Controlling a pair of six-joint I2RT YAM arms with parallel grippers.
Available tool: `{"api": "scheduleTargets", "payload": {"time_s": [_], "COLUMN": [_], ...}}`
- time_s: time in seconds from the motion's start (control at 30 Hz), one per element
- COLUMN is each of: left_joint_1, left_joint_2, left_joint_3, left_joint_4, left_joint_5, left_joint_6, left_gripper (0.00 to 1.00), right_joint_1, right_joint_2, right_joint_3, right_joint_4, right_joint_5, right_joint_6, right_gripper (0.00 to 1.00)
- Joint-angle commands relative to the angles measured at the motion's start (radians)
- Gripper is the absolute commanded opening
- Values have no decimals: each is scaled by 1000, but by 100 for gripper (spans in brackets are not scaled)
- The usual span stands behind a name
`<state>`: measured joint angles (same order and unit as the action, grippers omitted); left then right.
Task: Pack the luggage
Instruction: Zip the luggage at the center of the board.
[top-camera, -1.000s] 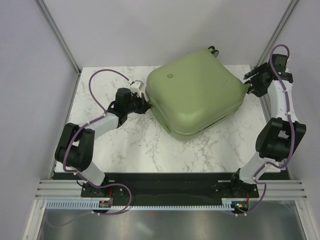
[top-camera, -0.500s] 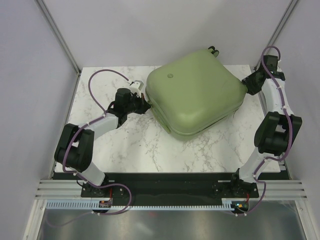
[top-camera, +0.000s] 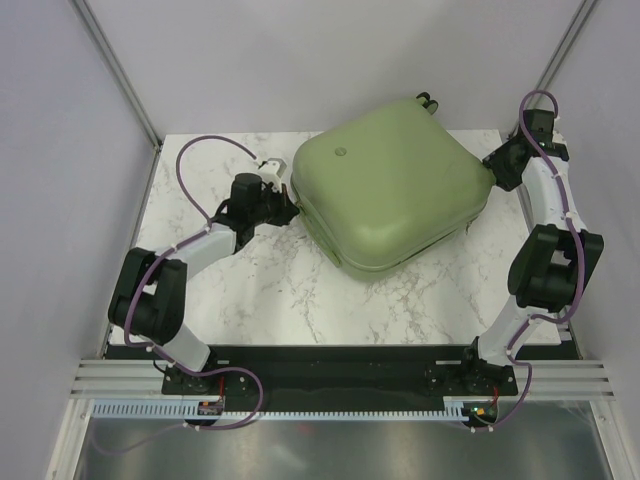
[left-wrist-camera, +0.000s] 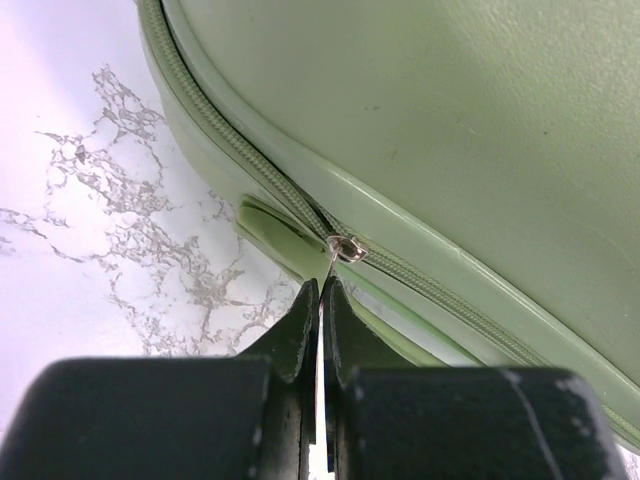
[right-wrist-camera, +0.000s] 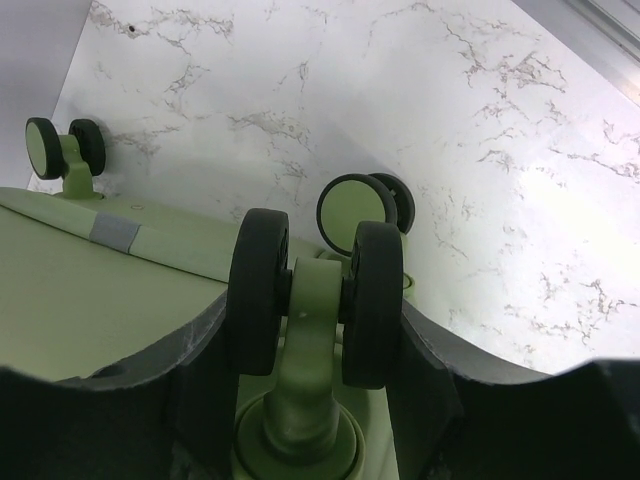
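Right jaws now clamp wheel (right-wrist-camera: 262, 290); left jaws pinch zipper pull (left-wrist-camera: 345, 250).

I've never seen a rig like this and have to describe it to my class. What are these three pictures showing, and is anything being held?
This is a robot with two arms bolted at the near edge of a marble table. The top picture looks down from above and behind the arms. The other two come from a small camera on each wrist. On the table lies the green luggage, lid down. The left gripper is pinched shut on the thin metal zipper pull at the luggage's side. The right gripper has a finger on either side of a twin black wheel. Whether it squeezes the wheel is unclear.
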<state>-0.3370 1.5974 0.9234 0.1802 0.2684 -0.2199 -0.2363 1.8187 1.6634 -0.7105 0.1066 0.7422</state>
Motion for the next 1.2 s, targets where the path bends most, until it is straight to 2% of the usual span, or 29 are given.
{"api": "scheduleTargets", "payload": {"time_s": [0.0,0.73,0.87,1.17], "left_joint_1": [79,148,148,145], "left_joint_2": [25,268,253,113], "left_joint_3": [31,330,301,108], "left_joint_4": [-82,-77,-51,-15], "left_joint_5": [-236,-301,-240,-180], "left_joint_6": [50,47,54,34], "left_gripper": [2,2,2,2], "right_joint_1": [-24,-34,-35,-35], "right_joint_2": [-36,-33,-21,103], "right_joint_3": [3,-22,-24,84], "right_joint_4": [2,28,42,77], "right_joint_5": [123,134,133,139], "right_joint_6": [-196,-236,-237,-270], "right_gripper": [0,0,0,0]}}
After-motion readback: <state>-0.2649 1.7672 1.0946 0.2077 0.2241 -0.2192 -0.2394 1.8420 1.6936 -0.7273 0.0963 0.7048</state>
